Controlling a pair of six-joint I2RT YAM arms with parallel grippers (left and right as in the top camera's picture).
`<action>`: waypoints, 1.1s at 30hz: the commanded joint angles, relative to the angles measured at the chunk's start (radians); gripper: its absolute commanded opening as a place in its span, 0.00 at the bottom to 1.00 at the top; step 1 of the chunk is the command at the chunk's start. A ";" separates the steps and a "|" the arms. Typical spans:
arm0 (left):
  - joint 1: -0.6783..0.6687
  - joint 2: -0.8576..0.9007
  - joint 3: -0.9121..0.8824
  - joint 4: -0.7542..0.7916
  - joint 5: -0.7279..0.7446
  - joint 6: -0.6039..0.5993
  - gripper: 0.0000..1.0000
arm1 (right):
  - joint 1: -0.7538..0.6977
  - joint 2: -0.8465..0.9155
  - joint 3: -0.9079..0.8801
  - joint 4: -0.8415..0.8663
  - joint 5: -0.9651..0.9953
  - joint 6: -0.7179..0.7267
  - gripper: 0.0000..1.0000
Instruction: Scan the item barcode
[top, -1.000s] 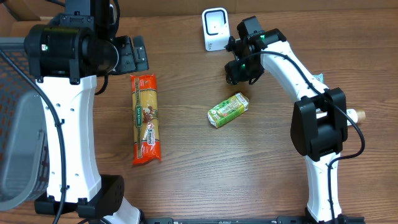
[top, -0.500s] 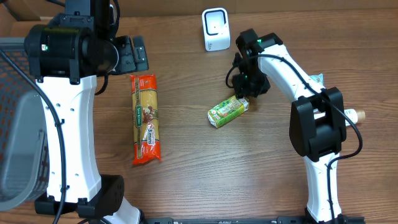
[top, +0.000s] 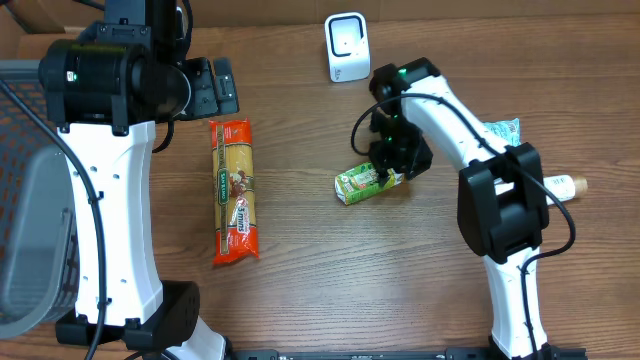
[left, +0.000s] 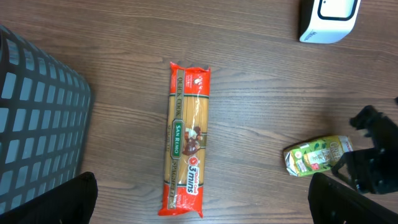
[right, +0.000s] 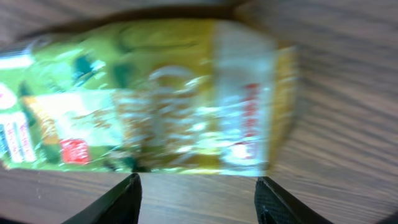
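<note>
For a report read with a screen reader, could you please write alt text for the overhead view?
The right gripper, jaws apart, hangs over the right end of a green and yellow packet. A white scanner stands beyond it, an orange pasta pack lies further left, and the left gripper is open near that pack's far end.

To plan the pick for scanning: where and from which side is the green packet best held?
Probably from above, across the narrow width of the green packet, near its right end: it lies flat on the table with both long sides free.
</note>
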 joint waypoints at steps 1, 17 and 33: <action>0.001 0.004 0.002 -0.002 -0.009 0.019 1.00 | 0.040 -0.006 0.004 -0.010 -0.022 -0.013 0.60; 0.001 0.004 0.002 -0.002 -0.010 0.019 1.00 | 0.189 -0.006 0.004 -0.088 -0.059 -0.031 0.64; 0.001 0.004 0.002 -0.002 -0.010 0.019 1.00 | 0.203 -0.006 0.004 0.242 -0.065 0.122 0.64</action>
